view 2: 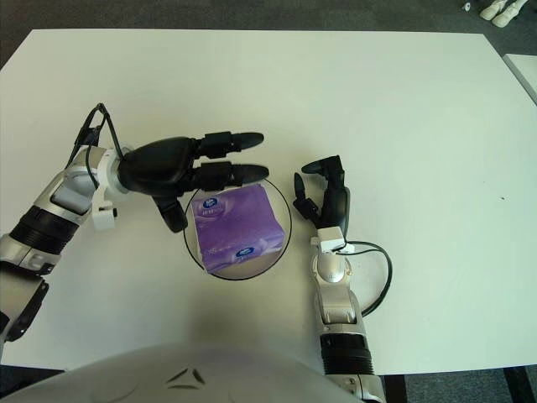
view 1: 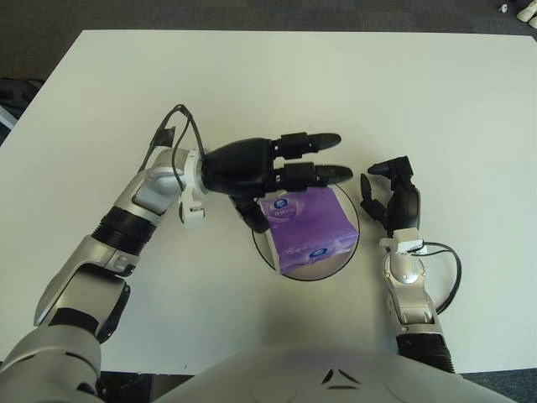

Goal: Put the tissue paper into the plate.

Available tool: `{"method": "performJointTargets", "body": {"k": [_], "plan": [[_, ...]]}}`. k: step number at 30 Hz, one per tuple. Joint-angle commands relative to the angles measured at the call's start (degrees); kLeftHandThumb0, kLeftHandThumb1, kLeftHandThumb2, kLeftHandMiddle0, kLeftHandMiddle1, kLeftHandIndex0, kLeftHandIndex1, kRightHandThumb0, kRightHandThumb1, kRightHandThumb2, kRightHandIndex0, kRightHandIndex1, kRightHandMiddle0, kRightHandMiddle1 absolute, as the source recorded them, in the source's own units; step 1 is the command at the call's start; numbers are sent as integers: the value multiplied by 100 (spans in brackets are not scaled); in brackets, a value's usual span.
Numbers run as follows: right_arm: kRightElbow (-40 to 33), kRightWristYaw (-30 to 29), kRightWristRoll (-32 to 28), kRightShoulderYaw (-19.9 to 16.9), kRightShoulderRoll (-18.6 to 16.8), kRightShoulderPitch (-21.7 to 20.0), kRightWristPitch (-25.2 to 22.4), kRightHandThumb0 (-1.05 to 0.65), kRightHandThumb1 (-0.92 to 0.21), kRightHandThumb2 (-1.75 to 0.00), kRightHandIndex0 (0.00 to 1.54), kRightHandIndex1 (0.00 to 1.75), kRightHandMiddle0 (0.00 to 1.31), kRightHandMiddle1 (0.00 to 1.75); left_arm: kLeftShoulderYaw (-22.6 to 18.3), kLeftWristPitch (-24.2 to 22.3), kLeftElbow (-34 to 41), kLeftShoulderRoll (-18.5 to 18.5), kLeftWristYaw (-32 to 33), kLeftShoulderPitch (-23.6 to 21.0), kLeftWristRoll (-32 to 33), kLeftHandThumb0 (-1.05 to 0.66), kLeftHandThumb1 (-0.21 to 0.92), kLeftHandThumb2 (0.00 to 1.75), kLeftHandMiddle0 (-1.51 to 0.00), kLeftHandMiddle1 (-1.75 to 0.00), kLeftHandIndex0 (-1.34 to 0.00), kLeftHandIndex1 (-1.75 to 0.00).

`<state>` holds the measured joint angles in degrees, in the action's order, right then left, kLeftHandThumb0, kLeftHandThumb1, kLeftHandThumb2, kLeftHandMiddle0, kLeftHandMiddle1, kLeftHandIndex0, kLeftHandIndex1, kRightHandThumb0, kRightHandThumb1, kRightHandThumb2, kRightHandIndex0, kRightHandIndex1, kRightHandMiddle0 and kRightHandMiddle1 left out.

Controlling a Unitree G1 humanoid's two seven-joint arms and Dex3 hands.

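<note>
A plain white worktop (view 1: pixel 352 92) fills the space in front of me, with dark floor showing beyond its far edge. Near its middle sits the plate (view 1: pixel 351 250), a round dish with a dark rim, and the purple tissue paper pack (view 1: pixel 307 228) lies flat inside it, covering most of the dish.

My left hand (view 1: pixel 252 166) hangs over the plate's far left edge, palm down, fingers (view 1: pixel 319 174) stretched out straight and spread, gripping nothing. The pack sits just below and on my side of those two long fingertips, and my thumb (view 1: pixel 254 217) points down beside its left corner. I cannot tell whether the thumb touches the wrapper.

As I judge it, the placing is done and the step in hand is clearing away. To do that well I should lift before I sweep sideways, keeping the fingers wide so nothing catches the wrapper and drags the pack onto the rim. The thumb is the risk: it should rise clear of the pack's left corner first.

My right hand (view 1: pixel 393 197) shows just to the right of the plate, fingers loosely curled, holding nothing.
</note>
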<state>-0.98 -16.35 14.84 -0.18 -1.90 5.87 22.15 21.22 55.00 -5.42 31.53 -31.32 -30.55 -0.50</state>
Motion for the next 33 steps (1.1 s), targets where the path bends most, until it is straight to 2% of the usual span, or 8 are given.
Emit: {"method": "performJointTargets", "body": {"k": [1,3,6,9,13,18,24,33], "plan": [[43,-83,-4,-19,-159,291,-476,-35,-87,-60,51,117,22,175,-295,-1038,337,-421,324,723,1527,-96,92,102,-3,-2,0,0],[20,-107,-14,-24,-199,287,-512,-36,-85,-62,51,118,23,175,-709,-883,251,-608,646,1306,1835,-95,92,102,-5,-3,0,0],[17,-125,-47,-36,-230,273,-512,-37,-74,-78,53,120,30,175,-1217,-818,295,-1044,1250,2029,1908,-88,92,93,-1,-60,0,-53],[74,-117,-112,-56,-232,234,-420,-38,-67,-87,55,123,35,175,-1514,-1591,444,-1834,2227,1683,1757,-75,84,87,-21,-134,-5,-117],[121,-102,-146,-64,-229,198,-338,-39,-64,-91,57,125,36,175,-1774,-2050,8,-2313,2304,830,2464,-51,69,85,-71,-164,-31,-152],[137,-41,-178,-63,-203,167,-367,-39,-63,-92,59,126,37,175,-2001,-2543,231,-2732,1978,784,3414,-45,47,107,-102,-173,-53,-164],[142,-6,-141,-79,-160,153,-361,-38,-70,-84,60,120,33,175,-2393,-2509,139,-3164,2153,995,3291,-55,19,147,-130,-174,-73,-173],[123,10,-127,-87,-130,154,-433,-38,-72,-81,61,116,31,175,-2910,-2365,-503,-3533,2348,820,2860,-59,8,161,-145,-175,-82,-175]]}}
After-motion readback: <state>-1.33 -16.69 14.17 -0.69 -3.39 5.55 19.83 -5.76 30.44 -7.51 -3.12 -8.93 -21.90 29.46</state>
